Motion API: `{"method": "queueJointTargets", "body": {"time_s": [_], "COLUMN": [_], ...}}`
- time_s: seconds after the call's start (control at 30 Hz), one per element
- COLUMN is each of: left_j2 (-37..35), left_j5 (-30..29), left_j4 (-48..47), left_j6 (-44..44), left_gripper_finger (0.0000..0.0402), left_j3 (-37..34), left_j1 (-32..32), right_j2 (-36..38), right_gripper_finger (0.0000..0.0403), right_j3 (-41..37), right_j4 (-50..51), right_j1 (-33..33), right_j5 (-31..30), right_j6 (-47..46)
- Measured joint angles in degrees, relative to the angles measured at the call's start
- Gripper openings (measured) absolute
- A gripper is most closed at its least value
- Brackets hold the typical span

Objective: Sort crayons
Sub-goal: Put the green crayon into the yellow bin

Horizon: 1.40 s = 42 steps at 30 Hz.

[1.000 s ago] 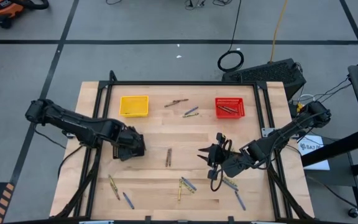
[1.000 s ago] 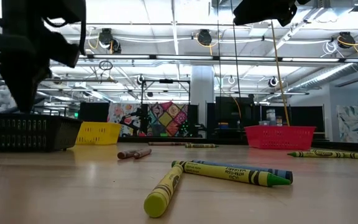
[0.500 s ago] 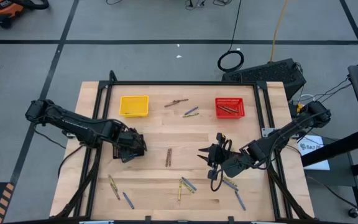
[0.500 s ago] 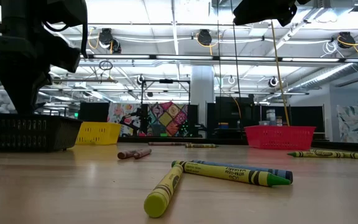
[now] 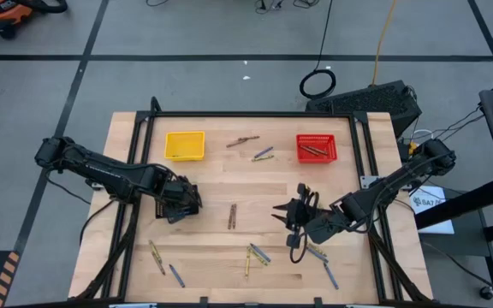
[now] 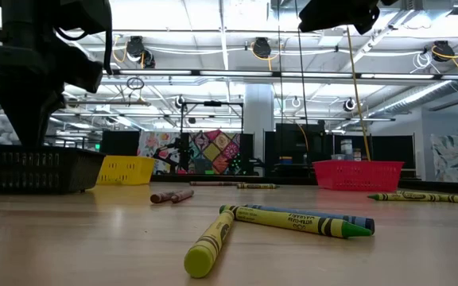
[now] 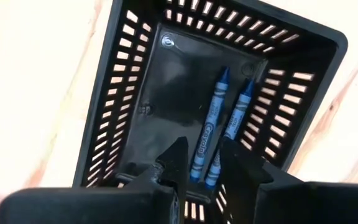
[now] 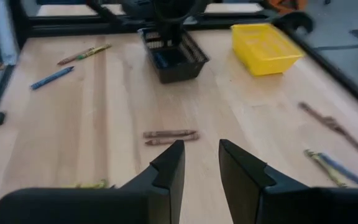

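Note:
My left gripper point(image 7: 201, 167) is open, pointing down into the black mesh basket point(image 7: 135, 74), which also shows in the high view point(image 5: 171, 205). Two blue crayons point(image 7: 219, 127) lie side by side on the basket's floor, their near ends between my fingertips. My right gripper point(image 8: 201, 163) is open and empty above the table's middle right point(image 5: 286, 214). A pair of brown crayons point(image 8: 169, 135) lies on the wood ahead of it point(image 5: 232, 216). More crayons lie loose near the front edge point(image 5: 255, 254).
A yellow basket point(image 5: 184, 145) and a red basket point(image 5: 316, 148) holding crayons stand at the back. Loose crayons lie between them point(image 5: 243, 140), point(image 5: 263, 154), at the front left point(image 5: 157, 257) and the front right point(image 5: 323, 267). The low view shows crayons point(image 6: 293, 218) close by.
My left gripper has shifted a little over the black basket and has then kept still. The right arm and the crayons have not moved.

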State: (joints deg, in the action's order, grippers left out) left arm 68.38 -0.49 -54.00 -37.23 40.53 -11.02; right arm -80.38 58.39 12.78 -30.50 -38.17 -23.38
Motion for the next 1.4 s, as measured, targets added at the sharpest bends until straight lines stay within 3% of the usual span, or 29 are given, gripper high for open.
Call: {"method": "queueJointTargets", "body": {"time_s": [0.2, 0.53, 0.63, 0.83, 1.23, 1.4], "left_j2": [0.0, 0.0, 0.0, 0.0, 0.0, 0.0], "left_j5": [0.0, -1.0, -1.0, -0.2, 0.2, -3.5], "left_j4": [0.0, 0.4, 3.0, 9.0, 18.4, 19.4], "left_j6": [-1.5, -1.0, -1.0, -1.3, -7.6, -10.5], "left_gripper_finger": [0.0084, 0.0084, 0.0084, 0.0084, 0.0084, 0.0084], "left_j3": [0.4, 7.4, 8.5, 8.9, 8.9, 8.9], "left_j1": [0.0, 0.0, 0.0, -2.3, -9.6, -11.4], "right_j2": [0.0, 0.0, 0.0, -0.3, -1.2, -2.6], "right_gripper_finger": [0.0086, 0.0086, 0.0086, 0.0086, 0.0086, 0.0086], "right_j3": [0.0, 0.0, 0.0, 0.0, 0.0, 0.0], "right_j4": [2.0, 18.2, 17.4, 12.4, 8.0, 4.0], "right_j1": [0.8, 4.1, 4.3, 4.3, 4.4, 5.2], "right_j5": [5.5, 5.5, 6.0, 13.0, 13.0, 13.2], "right_j6": [-1.7, -11.3, -13.0, -17.0, -21.9, -22.3]}}
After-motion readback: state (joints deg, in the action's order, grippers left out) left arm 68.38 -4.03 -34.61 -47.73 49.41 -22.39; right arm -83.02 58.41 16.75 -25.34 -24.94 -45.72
